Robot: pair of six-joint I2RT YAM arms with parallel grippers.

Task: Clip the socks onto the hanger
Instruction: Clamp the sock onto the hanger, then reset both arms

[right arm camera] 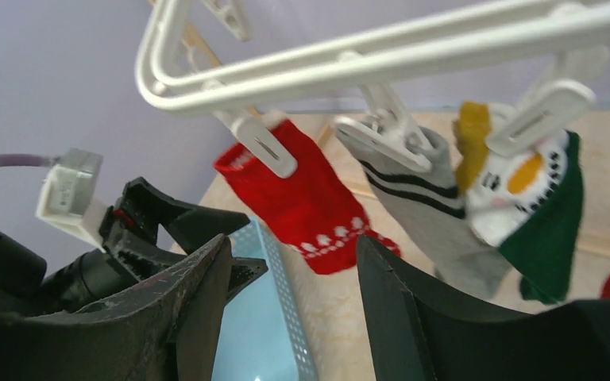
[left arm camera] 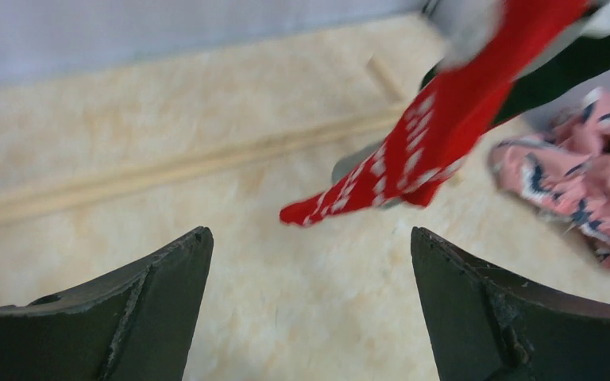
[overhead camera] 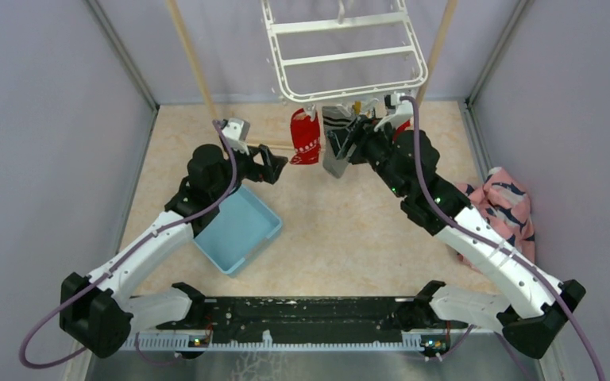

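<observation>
The white hanger (overhead camera: pixel 341 48) hangs at the back, and its front rail (right arm camera: pixel 365 59) carries clips. A red sock with white dots (overhead camera: pixel 305 136) (right arm camera: pixel 310 202), a grey sock with black-white stripes (right arm camera: pixel 437 214) and a dark green-white sock (right arm camera: pixel 540 206) hang clipped side by side. My left gripper (overhead camera: pixel 274 167) (left arm camera: pixel 310 238) stands wide open just left of the red sock (left arm camera: pixel 437 135), apart from it and empty. My right gripper (overhead camera: pixel 345 139) (right arm camera: pixel 294 246) is open below the rail by the grey sock, with nothing between its fingers.
A light blue tray (overhead camera: pixel 238 226) lies on the table under the left arm. A pink cloth with shark prints (overhead camera: pixel 504 206) is bunched at the right wall. Wooden poles (overhead camera: pixel 194 63) rise at the back, and a wooden bar (left arm camera: pixel 167 171) lies across the floor.
</observation>
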